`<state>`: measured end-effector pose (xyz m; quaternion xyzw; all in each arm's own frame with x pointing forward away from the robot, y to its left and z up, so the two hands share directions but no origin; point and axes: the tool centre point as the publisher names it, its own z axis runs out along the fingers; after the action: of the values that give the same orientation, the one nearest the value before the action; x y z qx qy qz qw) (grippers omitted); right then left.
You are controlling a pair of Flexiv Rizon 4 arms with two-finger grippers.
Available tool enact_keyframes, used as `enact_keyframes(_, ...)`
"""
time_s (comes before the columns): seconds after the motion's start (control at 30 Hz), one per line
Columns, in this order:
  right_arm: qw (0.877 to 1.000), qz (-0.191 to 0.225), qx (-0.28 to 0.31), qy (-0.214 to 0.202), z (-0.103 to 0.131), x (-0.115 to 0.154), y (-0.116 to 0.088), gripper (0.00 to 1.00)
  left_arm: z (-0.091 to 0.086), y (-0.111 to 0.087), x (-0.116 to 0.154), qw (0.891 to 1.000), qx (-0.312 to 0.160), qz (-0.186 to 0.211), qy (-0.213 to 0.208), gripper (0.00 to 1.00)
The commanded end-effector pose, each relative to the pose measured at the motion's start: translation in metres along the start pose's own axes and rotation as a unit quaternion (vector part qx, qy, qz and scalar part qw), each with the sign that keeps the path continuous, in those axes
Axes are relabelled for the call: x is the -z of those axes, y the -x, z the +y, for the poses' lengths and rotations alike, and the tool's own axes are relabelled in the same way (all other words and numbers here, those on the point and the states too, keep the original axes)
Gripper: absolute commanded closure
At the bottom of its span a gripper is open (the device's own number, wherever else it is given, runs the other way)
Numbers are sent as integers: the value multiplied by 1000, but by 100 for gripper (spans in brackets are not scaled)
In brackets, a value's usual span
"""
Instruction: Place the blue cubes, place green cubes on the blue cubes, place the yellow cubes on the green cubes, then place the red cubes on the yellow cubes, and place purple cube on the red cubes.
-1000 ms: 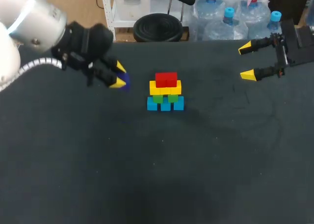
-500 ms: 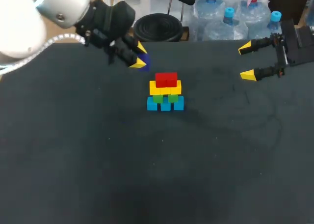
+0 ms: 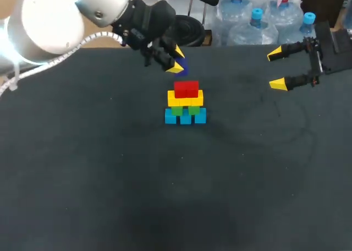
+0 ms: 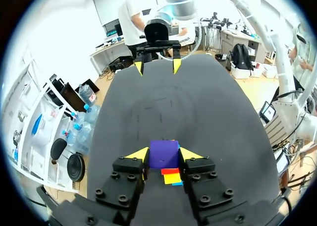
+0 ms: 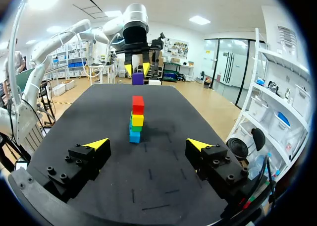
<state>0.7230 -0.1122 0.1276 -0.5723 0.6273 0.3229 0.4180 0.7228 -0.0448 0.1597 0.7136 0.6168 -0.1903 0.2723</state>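
A stack (image 3: 185, 103) stands mid-table: blue cubes (image 3: 185, 116) at the base, green cubes (image 3: 185, 110) on them, yellow cubes (image 3: 185, 99) above, and red cubes (image 3: 186, 88) on top. My left gripper (image 3: 177, 60) hangs just up and left of the stack's top, shut on the purple cube (image 3: 183, 67). In the left wrist view the purple cube (image 4: 164, 153) sits between the yellow tips, with the red cubes (image 4: 170, 171) and yellow cubes (image 4: 172, 178) under it. My right gripper (image 3: 278, 69) is open at the far right, off the stack. The right wrist view shows the stack (image 5: 136, 118) ahead.
The dark table (image 3: 176, 179) holds nothing else besides the stack. My left arm (image 3: 71, 14) comes in over the back left corner.
My left gripper has carried the purple cube up and to the right, from left of the stack to just above its top left. The right arm has not moved.
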Motion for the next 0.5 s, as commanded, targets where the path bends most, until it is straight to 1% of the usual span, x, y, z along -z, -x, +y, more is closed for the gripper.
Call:
enact_keyframes(0.03,1000,-1,1,0,0,-1,0,0,7,4,-9,1000,3,5,-12,100)
enact_keyframes(0.17,1000,-1,1,0,0,-1,0,0,5,4,-14,1000,10,5,-15,100)
enact_keyframes(0.2,1000,-1,1,0,0,-1,0,0,5,4,-15,1000,17,-3,-13,100)
enact_keyframes(0.23,1000,-1,1,0,0,-1,0,0,5,3,-17,1000,19,2,-17,100)
enact_keyframes(0.27,1000,-1,1,0,0,-1,0,0,5,4,-18,1000,11,4,-17,100)
enact_keyframes(0.5,1000,-1,1,0,0,-1,0,0,5,2,-16,1000,21,0,-5,100)
